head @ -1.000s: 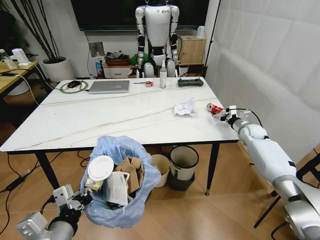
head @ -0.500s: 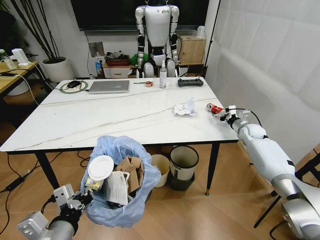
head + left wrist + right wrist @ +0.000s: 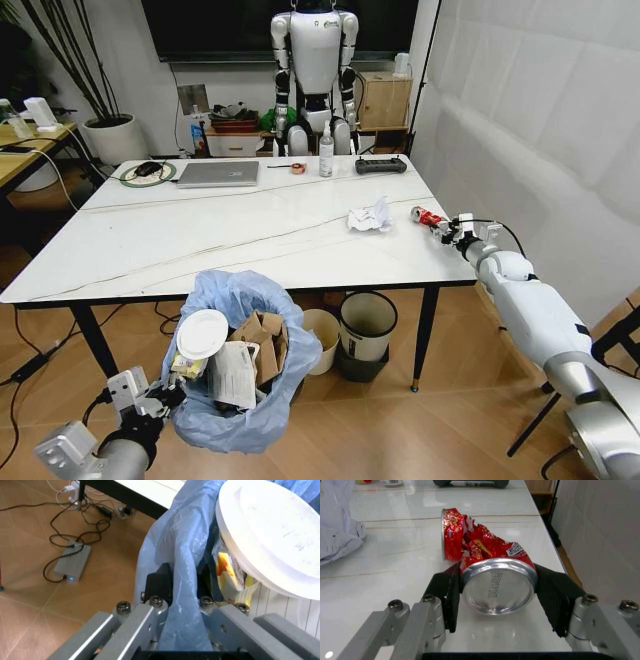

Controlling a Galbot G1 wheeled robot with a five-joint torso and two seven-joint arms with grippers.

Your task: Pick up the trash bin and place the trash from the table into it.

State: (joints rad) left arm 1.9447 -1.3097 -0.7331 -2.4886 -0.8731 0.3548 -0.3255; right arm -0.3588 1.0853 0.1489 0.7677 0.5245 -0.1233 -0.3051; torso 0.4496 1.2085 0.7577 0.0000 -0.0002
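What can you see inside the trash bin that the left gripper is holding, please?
In the trash bin, held by the left gripper: a white paper plate, brown cardboard, a yellow wrapper. Anything beneath is covered.

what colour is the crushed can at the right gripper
Red with gold markings and a bare silver base, clearest in the right wrist view: crushed can.

Left arm: low at the robot's left, forearm angled up and inward
Left gripper [image 3: 182,602]: fingers pinched together, one on each side of a thin layer
Right arm: stretched forward and out to the robot's right, white forearm nearly straight
Right gripper [image 3: 498,592]: black pads [image 3: 446,594] pressed against both sides of its load
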